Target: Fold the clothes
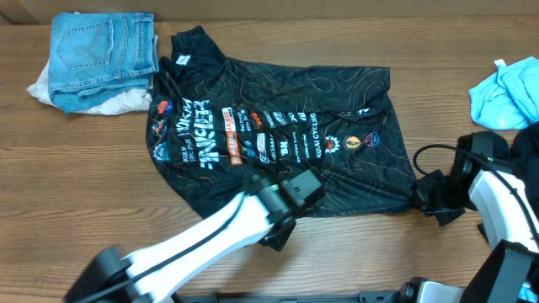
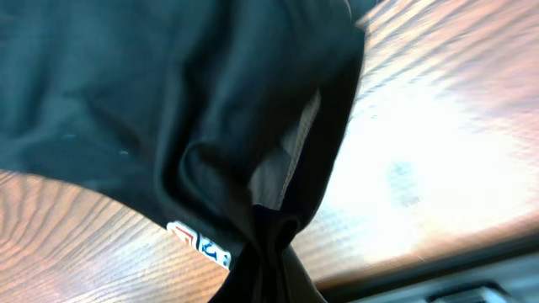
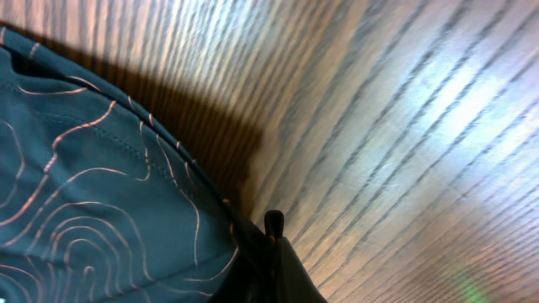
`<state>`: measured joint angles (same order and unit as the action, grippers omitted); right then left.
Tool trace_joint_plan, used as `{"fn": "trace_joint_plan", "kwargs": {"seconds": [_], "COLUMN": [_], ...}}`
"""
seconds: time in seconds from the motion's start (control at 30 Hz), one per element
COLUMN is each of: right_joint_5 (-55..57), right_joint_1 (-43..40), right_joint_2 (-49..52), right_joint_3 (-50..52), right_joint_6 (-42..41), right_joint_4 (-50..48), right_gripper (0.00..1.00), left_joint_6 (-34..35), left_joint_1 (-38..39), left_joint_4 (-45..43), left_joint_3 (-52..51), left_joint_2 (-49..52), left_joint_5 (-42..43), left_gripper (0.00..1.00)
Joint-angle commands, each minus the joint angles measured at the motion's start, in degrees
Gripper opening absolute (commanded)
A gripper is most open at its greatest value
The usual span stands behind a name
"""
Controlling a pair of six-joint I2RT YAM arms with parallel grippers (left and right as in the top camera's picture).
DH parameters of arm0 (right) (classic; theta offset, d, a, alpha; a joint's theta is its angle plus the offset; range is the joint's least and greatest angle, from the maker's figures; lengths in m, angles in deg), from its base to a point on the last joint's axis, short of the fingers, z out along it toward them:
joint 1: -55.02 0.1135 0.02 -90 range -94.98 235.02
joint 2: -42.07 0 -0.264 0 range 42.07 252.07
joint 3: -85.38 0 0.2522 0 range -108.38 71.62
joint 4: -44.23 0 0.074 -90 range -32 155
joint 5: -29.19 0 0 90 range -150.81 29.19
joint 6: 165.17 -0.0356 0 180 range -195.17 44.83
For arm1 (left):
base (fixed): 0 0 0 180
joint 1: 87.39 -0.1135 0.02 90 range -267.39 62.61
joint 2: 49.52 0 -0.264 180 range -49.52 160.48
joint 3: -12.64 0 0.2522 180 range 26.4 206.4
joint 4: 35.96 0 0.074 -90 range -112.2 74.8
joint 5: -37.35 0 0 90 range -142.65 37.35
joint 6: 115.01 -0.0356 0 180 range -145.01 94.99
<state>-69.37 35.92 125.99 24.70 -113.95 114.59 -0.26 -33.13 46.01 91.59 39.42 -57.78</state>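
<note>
A black cycling jersey (image 1: 278, 139) with white and orange logos and thin contour lines lies spread across the middle of the wooden table. My left gripper (image 1: 282, 220) is at its front hem and shut on a bunched fold of the jersey (image 2: 269, 244). My right gripper (image 1: 421, 198) is at the jersey's front right corner and shut on that corner (image 3: 268, 240); the cloth there shows the contour pattern (image 3: 93, 219).
Folded blue jeans (image 1: 101, 46) lie on a white garment (image 1: 118, 103) at the back left. A light blue garment (image 1: 505, 91) lies at the right edge. Bare wood (image 1: 362, 252) runs along the front of the table.
</note>
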Motion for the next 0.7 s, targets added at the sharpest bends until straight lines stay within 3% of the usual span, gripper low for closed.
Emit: {"fn": "trace_joint_plan", "kwargs": {"seconds": [0.0,0.27,0.43,0.67], "right_joint_5": [0.3,0.4,2.0,5.6], "right_joint_1": [-0.8,-0.8,-0.8,-0.9], "right_joint_2": [-2.0,-4.3,-6.0,-10.6], "right_joint_3": [-1.4,-7.3,-11.9,-13.6], "right_joint_6": [-0.2,-0.2,-0.9,-2.0], "right_joint_4": [0.1,3.4,7.4,10.2], "right_gripper": [0.04,0.04,0.04,0.04], "left_joint_6": [3.1,8.7,8.8,15.6], "left_joint_1": [-0.3,-0.3,-0.3,-0.2], "left_joint_4": [0.8,3.9,5.1,11.1], "left_joint_3": [1.2,1.2,1.2,3.1], "left_joint_2": [-6.8,-17.6,-22.2,-28.6], "left_joint_5": [-0.4,-14.5,-14.8,-18.0], "left_gripper": [0.04,0.04,0.04,0.04]}}
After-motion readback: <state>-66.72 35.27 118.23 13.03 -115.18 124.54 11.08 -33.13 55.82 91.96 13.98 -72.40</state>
